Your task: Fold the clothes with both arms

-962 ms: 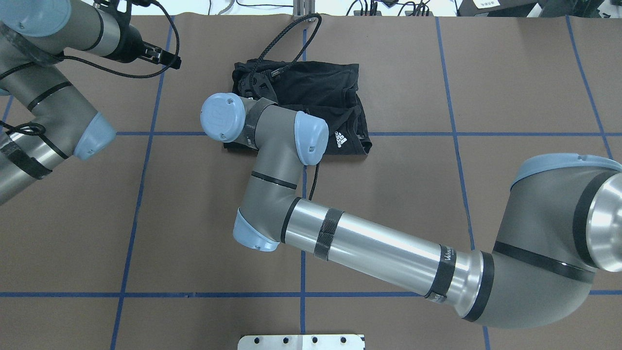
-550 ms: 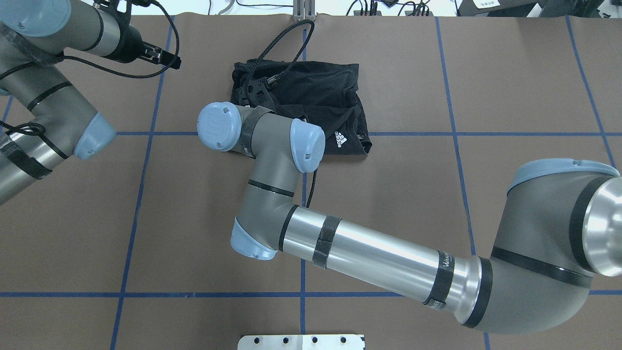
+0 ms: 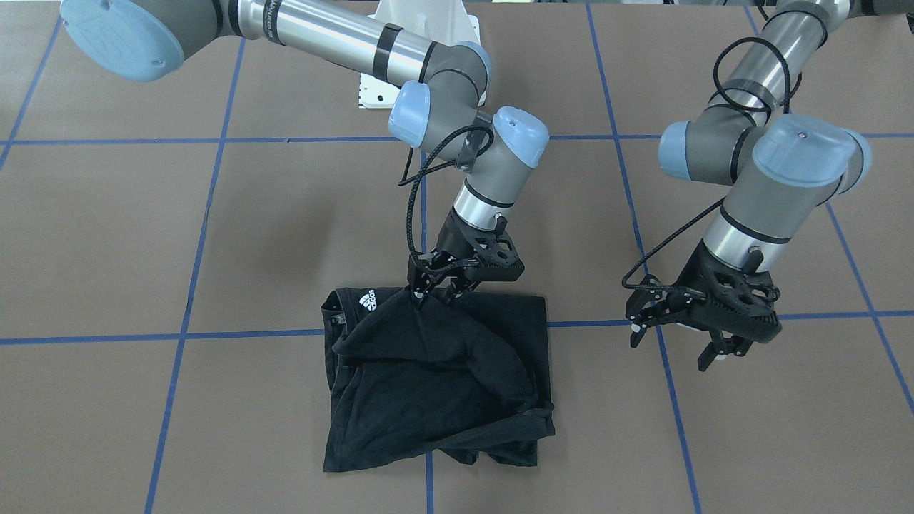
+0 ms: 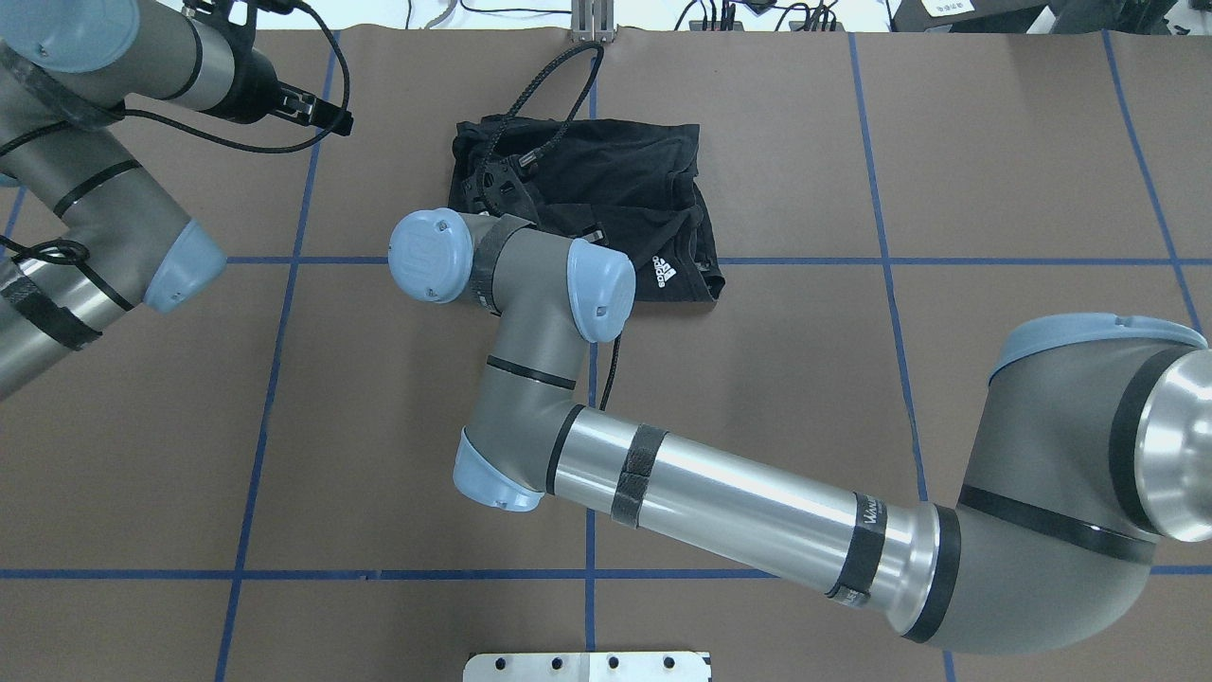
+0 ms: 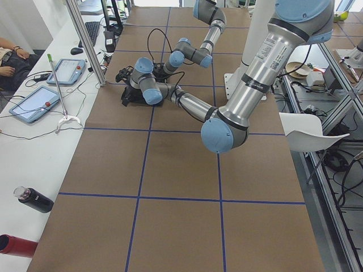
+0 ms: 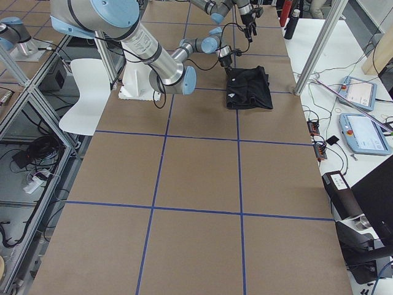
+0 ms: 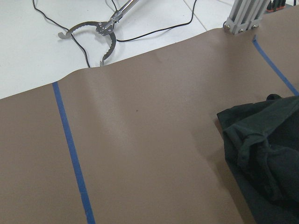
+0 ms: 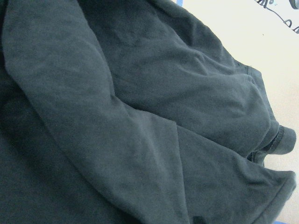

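The black T-shirt (image 3: 428, 385) lies bunched and partly folded on the brown table, its white Adidas logo (image 3: 368, 300) near the collar. My right gripper (image 3: 432, 288) is half open, closing on a ridge of fabric beside that logo, and the cloth rises in a tent to its fingertips. In the overhead view the right wrist covers part of the T-shirt (image 4: 625, 170). The right wrist view is filled with black folds of T-shirt (image 8: 140, 116). My left gripper (image 3: 685, 335) hangs open above bare table, well apart from the cloth, and shows as the left gripper (image 4: 331, 116) at the far left.
Blue tape lines (image 4: 587, 574) divide the brown table cover. The white pedestal base (image 4: 587, 666) sits at the near edge. A long grabber tool (image 7: 100, 30) and an aluminium post (image 7: 245, 16) stand beyond the far edge. Tablets (image 5: 34, 102) and bottles (image 5: 31, 198) line a side bench.
The right wrist has shifted a little toward the robot's side of the table. The left arm has stayed still.
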Motion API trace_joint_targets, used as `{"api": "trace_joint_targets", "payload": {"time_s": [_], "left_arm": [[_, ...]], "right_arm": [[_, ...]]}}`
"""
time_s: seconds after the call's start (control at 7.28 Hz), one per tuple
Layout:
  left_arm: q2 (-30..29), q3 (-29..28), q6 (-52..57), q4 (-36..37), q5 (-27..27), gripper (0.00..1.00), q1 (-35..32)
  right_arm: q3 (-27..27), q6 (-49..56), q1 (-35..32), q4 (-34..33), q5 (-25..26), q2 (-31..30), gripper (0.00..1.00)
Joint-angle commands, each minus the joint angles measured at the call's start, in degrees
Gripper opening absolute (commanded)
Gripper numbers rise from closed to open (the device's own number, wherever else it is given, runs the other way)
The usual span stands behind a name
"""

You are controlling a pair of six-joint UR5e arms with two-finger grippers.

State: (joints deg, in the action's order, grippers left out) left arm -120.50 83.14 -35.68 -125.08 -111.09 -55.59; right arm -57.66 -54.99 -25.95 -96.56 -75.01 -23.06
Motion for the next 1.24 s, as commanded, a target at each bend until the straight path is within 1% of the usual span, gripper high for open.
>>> {"api": "trace_joint_targets", "payload": {"time_s": [0.0,0.14,0.41,0.55,0.69,0.82,0.96,1.1], "left_arm": [[0.0,0.0,0.0,0.01,0.0,1.0,-0.04],[0.0,0.09,-0.09,-0.08,0.0,1.0,-0.04],[0.0,0.26,-0.09,0.01,0.09,1.0,-0.04],[0.09,0.35,-0.26,0.1,0.09,1.0,-0.04],[0.0,0.35,-0.44,0.1,0.09,1.0,-0.04],[0.09,0.35,-0.44,0.1,0.09,1.0,-0.13],[0.09,0.35,-0.44,0.1,0.17,1.0,-0.13],[0.09,0.35,-0.44,0.1,0.18,1.0,-0.13]], "right_arm": [[0.0,-0.9,-0.59,0.23,0.04,0.03,0.0],[0.0,-0.65,-2.07,0.41,-0.05,0.03,0.0],[0.35,0.05,-7.16,0.85,-0.23,-0.84,0.0],[2.36,1.01,-9.54,4.24,-0.23,-1.02,0.0],[7.6,1.02,-11.13,11.93,-0.05,-1.02,0.0],[12.18,0.15,-11.58,18.97,1.25,-1.02,0.0],[13.0,-3.25,-11.58,20.43,1.87,-0.93,0.0],[13.1,-8.24,-11.58,23.32,1.88,-0.85,0.39]]}}
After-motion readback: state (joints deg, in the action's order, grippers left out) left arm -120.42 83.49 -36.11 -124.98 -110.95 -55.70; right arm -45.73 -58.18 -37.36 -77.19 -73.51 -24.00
